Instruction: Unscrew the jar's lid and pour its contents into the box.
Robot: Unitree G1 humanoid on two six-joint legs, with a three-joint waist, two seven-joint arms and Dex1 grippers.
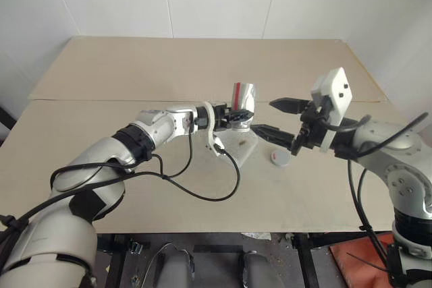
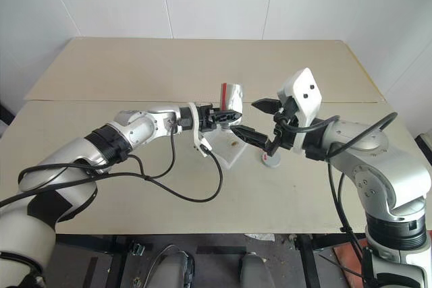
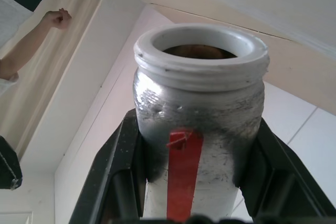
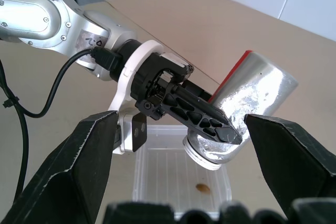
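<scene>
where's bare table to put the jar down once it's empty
Free: the far half of the table beyond the seam, and the near strip left of the box. Crowded: around the box, where the left hand tips the jar, lid and right hand alongside.

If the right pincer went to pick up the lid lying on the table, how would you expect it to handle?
The lid looks small and thin, so probably light. Lying flat on the table, it seems unlikely to roll, but it may slide when nudged. Its low profile could leave the open right pincer little to grip.
</scene>
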